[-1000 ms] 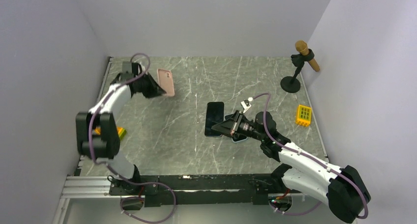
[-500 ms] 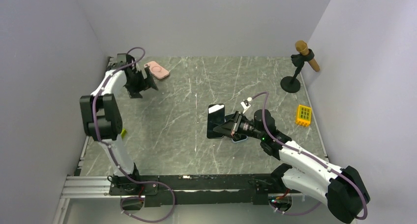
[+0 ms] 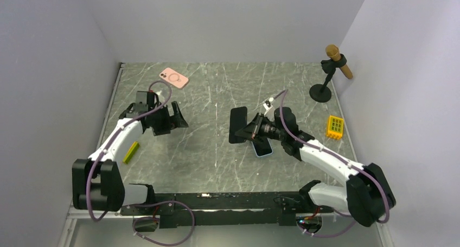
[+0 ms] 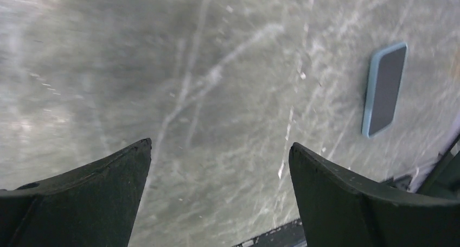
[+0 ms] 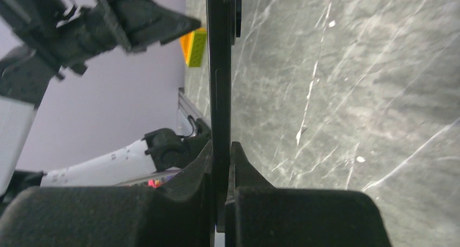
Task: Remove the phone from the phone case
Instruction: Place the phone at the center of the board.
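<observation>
The pink phone case (image 3: 173, 77) lies flat on the table at the back left, with nothing gripping it. My left gripper (image 3: 180, 118) hangs open and empty in front of it, well apart; in the left wrist view the left gripper (image 4: 219, 149) has only bare table between its fingers. My right gripper (image 3: 245, 134) is shut on the black phone (image 3: 237, 125) and holds it up with its broad face upward near the table's middle. Seen edge-on, the phone (image 5: 219, 68) sticks out from the pinched right gripper (image 5: 221, 149).
A second phone in a light blue case (image 3: 263, 147) lies under the right arm, also visible as the blue-cased phone (image 4: 385, 89). A microphone on a stand (image 3: 328, 76) and a yellow block (image 3: 335, 127) sit at the right. A green-yellow block (image 3: 131, 152) lies at the left.
My left gripper opened and let go of the pink case, which now lies at the back left; the left arm drew back toward me. The right gripper shifted the phone slightly away.
</observation>
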You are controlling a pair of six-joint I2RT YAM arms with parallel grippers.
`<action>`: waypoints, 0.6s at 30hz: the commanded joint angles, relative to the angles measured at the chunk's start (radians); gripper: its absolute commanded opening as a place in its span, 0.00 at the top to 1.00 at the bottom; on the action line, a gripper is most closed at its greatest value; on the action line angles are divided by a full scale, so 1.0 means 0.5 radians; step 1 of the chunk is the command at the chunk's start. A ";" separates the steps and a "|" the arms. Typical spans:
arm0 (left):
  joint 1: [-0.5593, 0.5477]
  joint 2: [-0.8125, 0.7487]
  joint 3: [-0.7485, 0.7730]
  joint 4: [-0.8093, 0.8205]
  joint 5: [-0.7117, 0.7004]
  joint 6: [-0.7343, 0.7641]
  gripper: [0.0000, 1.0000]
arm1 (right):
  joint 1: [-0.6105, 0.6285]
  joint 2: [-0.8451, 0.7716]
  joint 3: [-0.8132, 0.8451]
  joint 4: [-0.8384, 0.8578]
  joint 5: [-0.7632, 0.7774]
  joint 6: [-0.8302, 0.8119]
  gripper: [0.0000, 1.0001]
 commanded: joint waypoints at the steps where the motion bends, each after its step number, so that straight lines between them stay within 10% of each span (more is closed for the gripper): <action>1: -0.167 -0.215 -0.065 0.099 0.090 -0.063 0.01 | -0.109 0.203 0.263 0.023 -0.073 -0.207 1.00; 18: -0.959 -0.745 -0.523 0.312 -0.032 -0.537 0.01 | -0.654 1.898 1.863 -0.542 -0.253 -0.850 0.97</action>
